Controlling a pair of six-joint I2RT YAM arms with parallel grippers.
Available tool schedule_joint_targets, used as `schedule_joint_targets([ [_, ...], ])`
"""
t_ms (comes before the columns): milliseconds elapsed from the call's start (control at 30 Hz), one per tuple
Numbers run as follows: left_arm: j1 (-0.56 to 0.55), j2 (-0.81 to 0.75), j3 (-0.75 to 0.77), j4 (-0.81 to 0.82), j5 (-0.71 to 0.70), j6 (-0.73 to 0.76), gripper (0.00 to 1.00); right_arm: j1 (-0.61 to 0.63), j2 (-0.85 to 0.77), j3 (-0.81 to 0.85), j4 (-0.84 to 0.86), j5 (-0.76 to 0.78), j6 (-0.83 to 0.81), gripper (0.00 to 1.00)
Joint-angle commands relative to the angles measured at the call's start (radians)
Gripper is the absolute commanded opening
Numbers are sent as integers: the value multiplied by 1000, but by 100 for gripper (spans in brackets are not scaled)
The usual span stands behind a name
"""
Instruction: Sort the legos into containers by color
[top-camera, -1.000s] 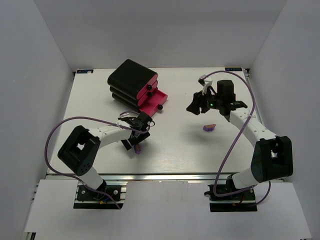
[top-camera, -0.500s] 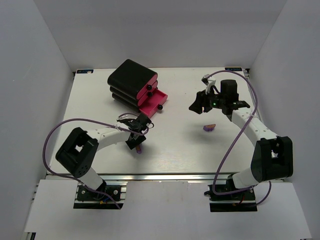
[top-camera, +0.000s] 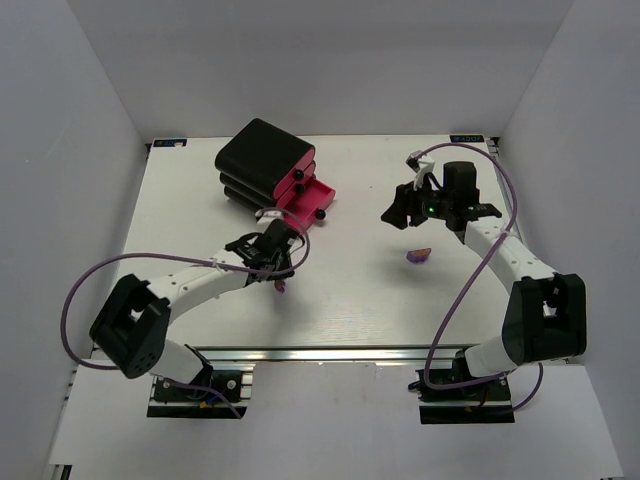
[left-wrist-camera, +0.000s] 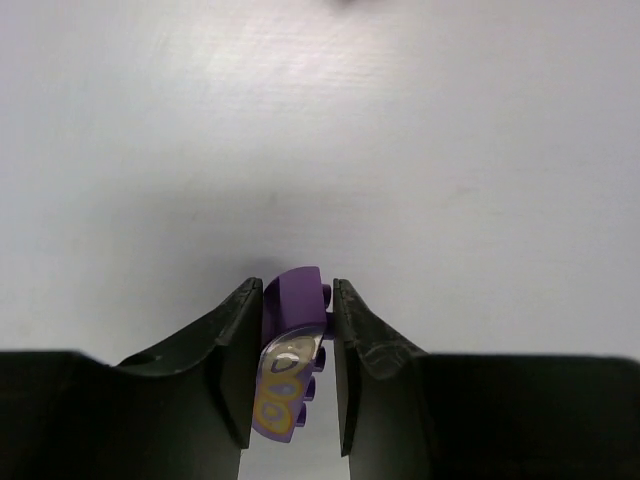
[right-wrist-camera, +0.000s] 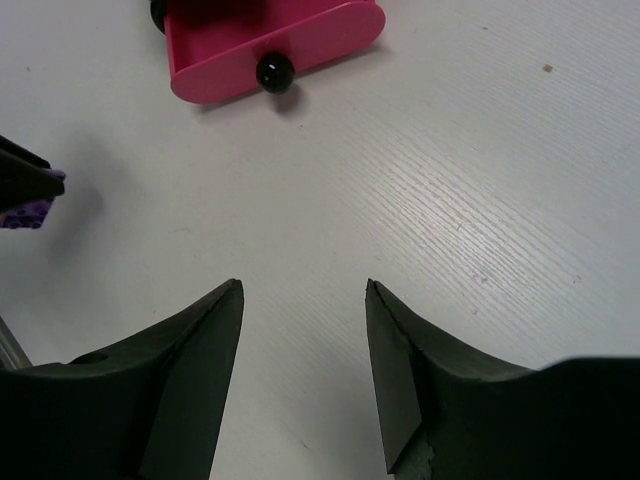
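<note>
A purple lego (left-wrist-camera: 288, 352) with a yellow printed face sits clamped between the fingers of my left gripper (left-wrist-camera: 292, 296). From above, that lego (top-camera: 281, 286) and the left gripper (top-camera: 278, 277) are in front of the containers (top-camera: 262, 162), a black casing with pink drawers. The bottom drawer (top-camera: 306, 201) is pulled out. A second purple lego (top-camera: 420, 254) lies on the table right of centre. My right gripper (top-camera: 393, 216) hovers open and empty behind it. In the right wrist view the open drawer (right-wrist-camera: 270, 35) shows at the top, ahead of the right gripper (right-wrist-camera: 303, 290).
The white table (top-camera: 360, 300) is walled in by white panels on three sides. Purple cables loop from both arms over the table. The drawer's dark knob (right-wrist-camera: 273, 72) faces the right gripper.
My left gripper has shut on the purple lego and its arm has stretched out towards the drawers. The right arm has barely shifted.
</note>
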Motion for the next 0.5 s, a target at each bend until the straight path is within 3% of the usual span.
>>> schedule_joint_targets([
  [0, -7, -133, 34, 283, 67, 559, 0, -14, -50, -10, 21, 25, -26, 58],
  [167, -7, -90, 128, 316, 118, 918, 1, -25, -58, -16, 33, 37, -42, 58],
  [267, 14, -56, 142, 434, 182, 1122, 1, -25, -57, -16, 30, 42, -50, 58],
  [467, 14, 79, 227, 531, 201, 1277, 1, -39, -67, -17, 24, 47, -62, 58],
])
